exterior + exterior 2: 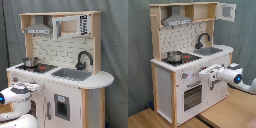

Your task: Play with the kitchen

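Grey curtain point(115, 45) backdrop, wooden floor point(148, 119)

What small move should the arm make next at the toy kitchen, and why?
Probably ease the gripper forward to the kitchen front: in the second exterior view it hovers just right of the red-centred knobs, above the oven door, not clearly touching anything.

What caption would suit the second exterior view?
Robot arm's gripper reaching toward the front of a toy kitchen with a small pot on its stove.
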Motion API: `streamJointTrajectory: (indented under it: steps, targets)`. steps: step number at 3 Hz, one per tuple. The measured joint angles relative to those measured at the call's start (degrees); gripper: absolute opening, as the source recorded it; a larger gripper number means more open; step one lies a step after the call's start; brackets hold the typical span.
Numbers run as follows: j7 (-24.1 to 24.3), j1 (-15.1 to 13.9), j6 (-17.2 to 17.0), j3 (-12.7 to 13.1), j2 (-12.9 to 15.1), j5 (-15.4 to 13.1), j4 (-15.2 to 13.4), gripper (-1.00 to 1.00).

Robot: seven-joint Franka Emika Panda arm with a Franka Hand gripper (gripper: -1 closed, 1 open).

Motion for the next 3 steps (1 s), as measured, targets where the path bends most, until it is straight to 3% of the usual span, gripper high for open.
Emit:
streamJointTrajectory:
  steps: [3]
  targets:
    - [-19.8, 0.1, 0.0, 0.0, -0.1, 0.0, 0.0, -1.0]
